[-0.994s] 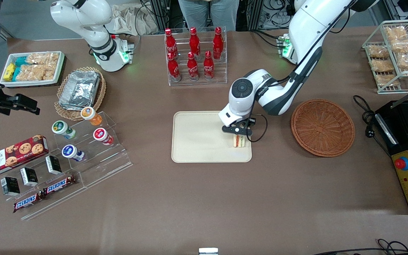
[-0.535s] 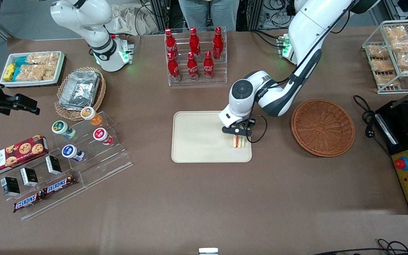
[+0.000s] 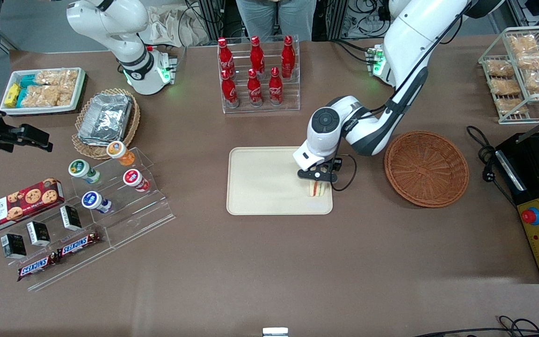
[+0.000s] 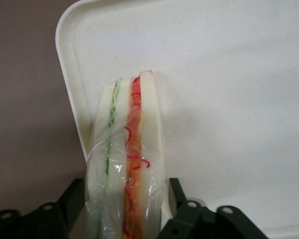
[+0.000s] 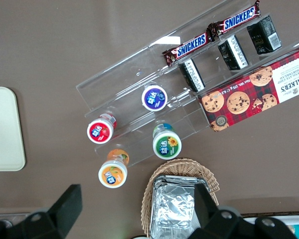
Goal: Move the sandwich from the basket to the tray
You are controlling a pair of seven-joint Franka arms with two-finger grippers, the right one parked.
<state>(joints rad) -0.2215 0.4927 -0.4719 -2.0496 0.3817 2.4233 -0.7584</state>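
fingers (image 3: 318, 176) astride sandwich (image 3: 316, 189), upright on tray (image 3: 260, 187)

A: Items on the brown desk (image 5: 50, 55)?
B: One clear tiered stand (image 5: 154, 94) holding two Snickers bars (image 5: 189, 46), three small black boxes (image 5: 232, 51), and round-lidded cups: blue (image 5: 155, 97), red (image 5: 100, 131), green (image 5: 166, 145), orange (image 5: 112, 174).
A: Beside it?
B: A Walker's cookie box (image 5: 256, 92); a pale wicker basket (image 5: 181, 201) of foil containers (image 5: 177, 211); one end of the tray (image 5: 5, 129).
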